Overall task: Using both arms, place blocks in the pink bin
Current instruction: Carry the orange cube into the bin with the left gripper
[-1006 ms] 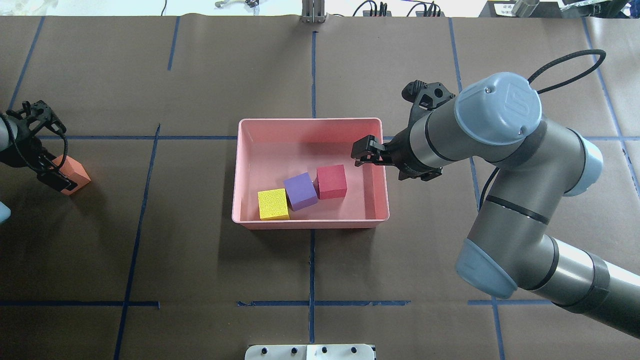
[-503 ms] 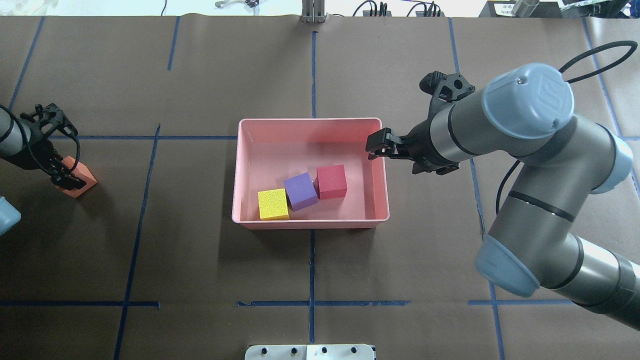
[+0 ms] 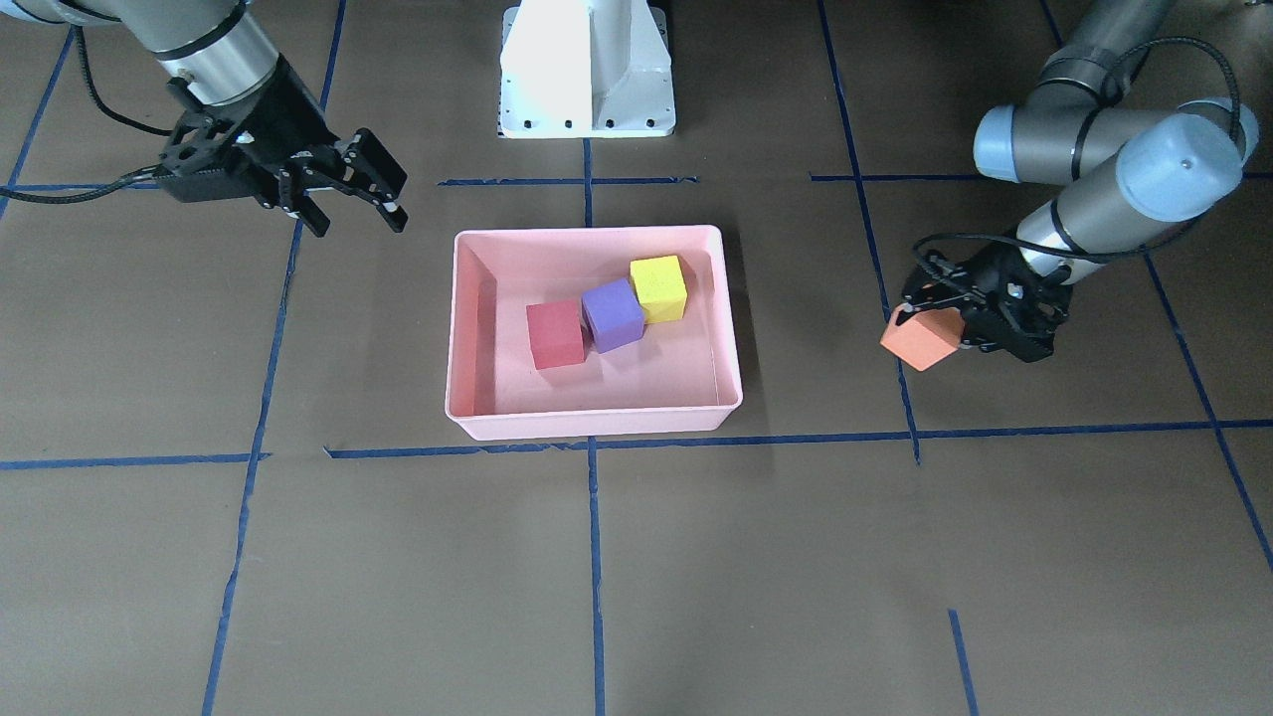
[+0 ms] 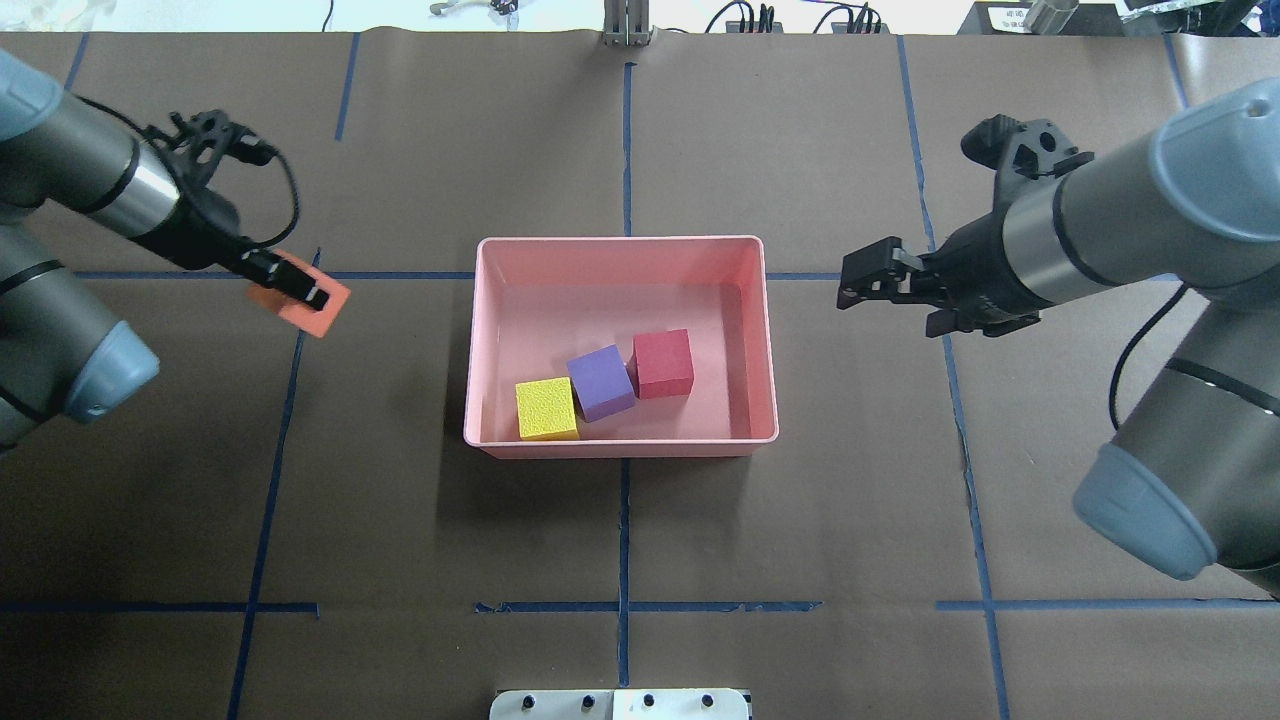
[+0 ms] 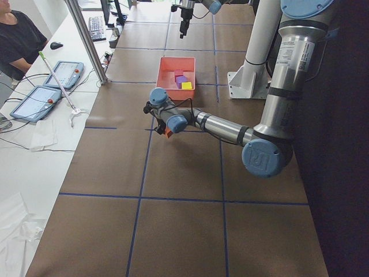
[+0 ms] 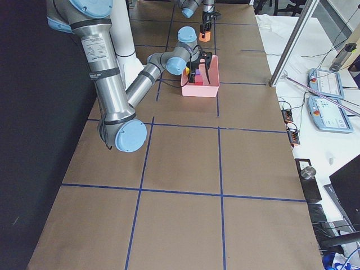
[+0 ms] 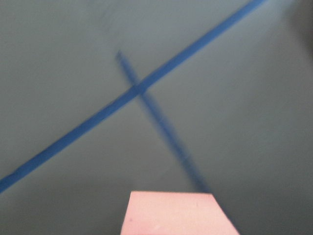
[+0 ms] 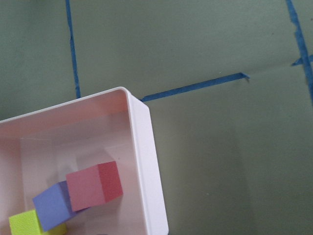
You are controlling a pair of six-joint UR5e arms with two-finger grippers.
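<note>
While the left gripper [image 4: 288,285] pinches the orange block [image 4: 312,305] between its fingers and holds it tilted, the right gripper [image 4: 858,285] hangs with its jaws spread wide and nothing between them. The pink bin [image 4: 620,242] lies between the two grippers, well apart from the left one and nearer the right one, whose tips point toward its wall without touching. Inside it, the red block [image 4: 663,363], purple block [image 4: 601,382] and yellow-green block [image 4: 546,408] sit touching in a slanted row.
</note>
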